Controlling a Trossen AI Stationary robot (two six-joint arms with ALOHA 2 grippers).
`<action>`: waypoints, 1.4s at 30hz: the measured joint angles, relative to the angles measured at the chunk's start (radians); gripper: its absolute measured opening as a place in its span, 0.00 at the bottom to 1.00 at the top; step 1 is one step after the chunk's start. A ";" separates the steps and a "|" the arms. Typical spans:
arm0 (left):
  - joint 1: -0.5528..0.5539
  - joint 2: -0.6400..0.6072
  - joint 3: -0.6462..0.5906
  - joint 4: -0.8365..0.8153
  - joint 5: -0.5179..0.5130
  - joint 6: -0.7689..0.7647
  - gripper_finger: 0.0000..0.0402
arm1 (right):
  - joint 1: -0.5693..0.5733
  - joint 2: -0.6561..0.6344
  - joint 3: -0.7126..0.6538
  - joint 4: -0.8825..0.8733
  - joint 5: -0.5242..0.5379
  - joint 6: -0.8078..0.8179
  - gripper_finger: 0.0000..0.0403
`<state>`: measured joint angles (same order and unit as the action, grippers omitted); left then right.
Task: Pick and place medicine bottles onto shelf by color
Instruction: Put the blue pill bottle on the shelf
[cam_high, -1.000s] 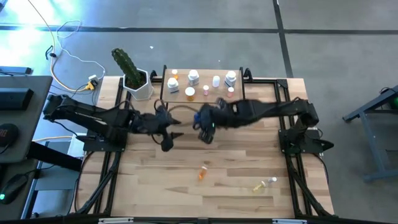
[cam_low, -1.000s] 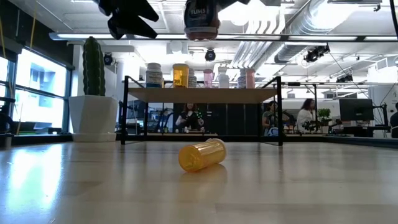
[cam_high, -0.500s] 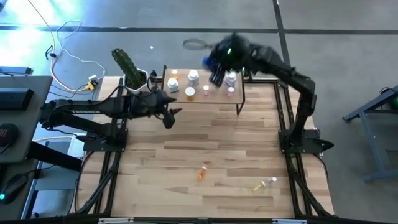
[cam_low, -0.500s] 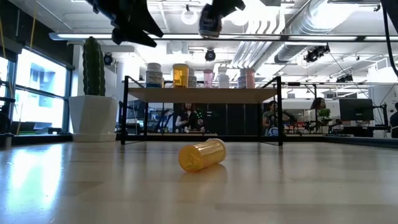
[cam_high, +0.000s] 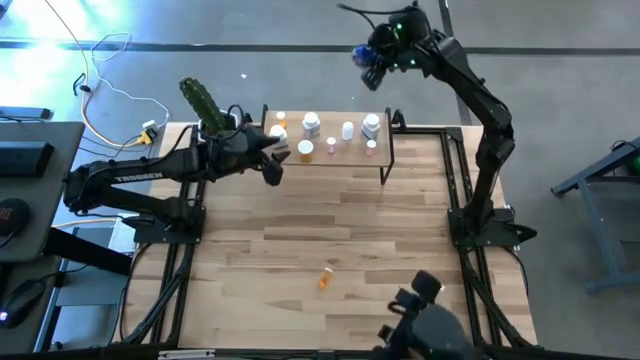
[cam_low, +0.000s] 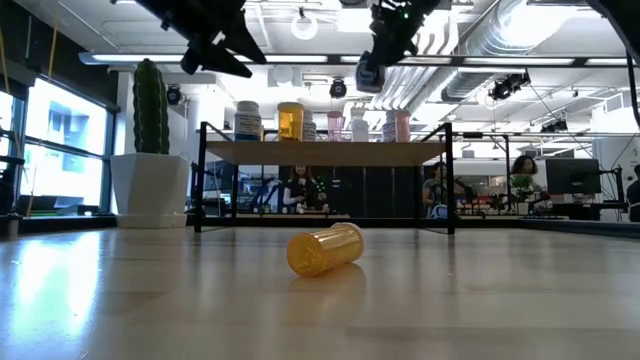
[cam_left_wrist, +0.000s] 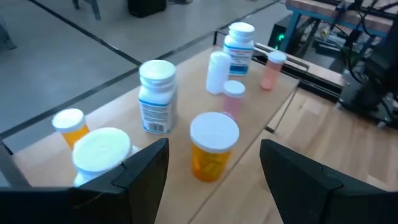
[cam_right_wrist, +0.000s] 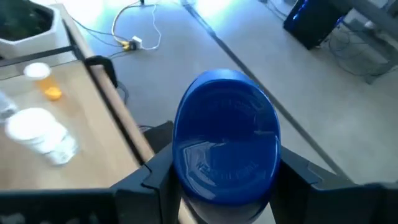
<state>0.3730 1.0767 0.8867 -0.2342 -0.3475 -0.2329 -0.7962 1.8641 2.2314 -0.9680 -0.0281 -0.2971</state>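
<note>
The shelf (cam_high: 330, 160) stands at the table's far side with several bottles on its top, white, orange and pink. My left gripper (cam_high: 278, 165) is open and empty at the shelf's left end; in the left wrist view its fingers stand apart before a white-capped orange bottle (cam_left_wrist: 213, 146). My right gripper (cam_high: 375, 58) is raised high beyond the shelf's far side, shut on the round blue bottle (cam_right_wrist: 227, 146). An orange bottle (cam_low: 325, 249) lies on its side on the table's middle. My right gripper pinches the blue bottle between its two fingers (cam_right_wrist: 157, 180), one on each of two opposite sides (cam_right_wrist: 183, 168). The bottle is lifted clear, high above the shelf, and shows below the fingers in the low view (cam_low: 370, 72).
A white hexagonal pot with a cactus (cam_high: 222, 135) stands at the shelf's left end, close to my left gripper. A dark grey shape (cam_high: 430, 330) reaches in over the table's near right edge. Black frame rails (cam_high: 180, 250) run along both sides.
My right gripper has carried the blue bottle from over the table's middle up and toward the far edge, past the shelf. My left gripper has gone toward the far edge, to the shelf's left end. A dark shape has come in at the near right edge, covering a yellowish bottle.
</note>
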 joint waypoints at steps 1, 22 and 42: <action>0.005 0.000 0.000 0.000 0.000 0.000 0.60 | -0.010 0.006 0.000 0.011 -0.015 -0.015 0.41; 0.024 0.000 0.000 0.000 -0.004 0.000 0.60 | 0.056 0.188 -0.002 -0.163 -0.191 -0.156 0.41; 0.023 0.000 0.000 -0.001 -0.004 0.000 0.60 | 0.072 0.236 -0.002 -0.302 -0.264 -0.153 0.41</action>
<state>0.3962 1.0767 0.8867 -0.2348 -0.3511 -0.2329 -0.7238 2.0998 2.2295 -1.2705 -0.2916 -0.4500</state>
